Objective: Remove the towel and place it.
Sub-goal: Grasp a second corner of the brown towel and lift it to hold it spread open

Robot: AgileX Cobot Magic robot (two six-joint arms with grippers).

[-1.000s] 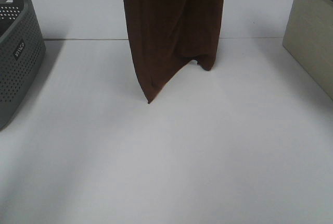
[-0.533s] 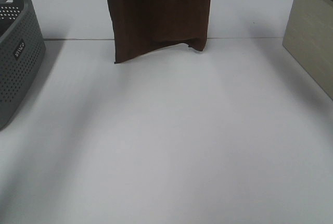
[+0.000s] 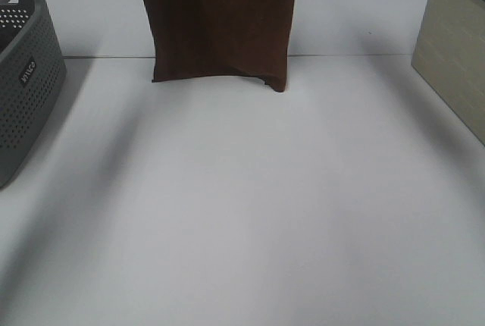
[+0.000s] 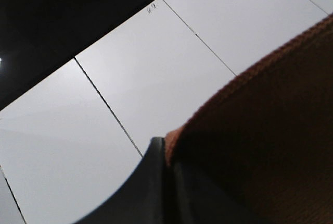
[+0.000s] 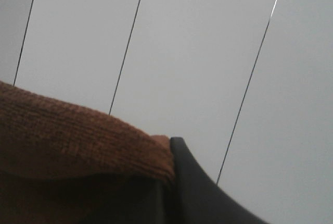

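Well, at the far left a grey perforated basket [image 3: 23, 98] sits at the edge of the white table [image 3: 242, 212]. Next along is the left gripper [image 4: 167, 157], seen only by its own wrist camera. Its dark jaws are pressed tight together on the top hem of the towel [image 3: 220, 23], with the ribbed brown edge wedged into the seam between them and the cloth falling away to one side.

From the high camera the towel hangs as a broad dark brown sheet in the middle of the far side, running out of the top of the picture. Its lower edge is almost level, and the right-hand corner droops slightly lower than the left. I cannot tell whether that corner brushes the table.

The right gripper [image 5: 169, 179] likewise has its jaws clamped on the hem, at the other end of the towel's top edge. A beige box [image 3: 455, 61] stands at the far right, well apart from the towel.

Compared with 2 seconds ago, the towel no longer tapers to a long point. It has risen, spread flat and shifted left.
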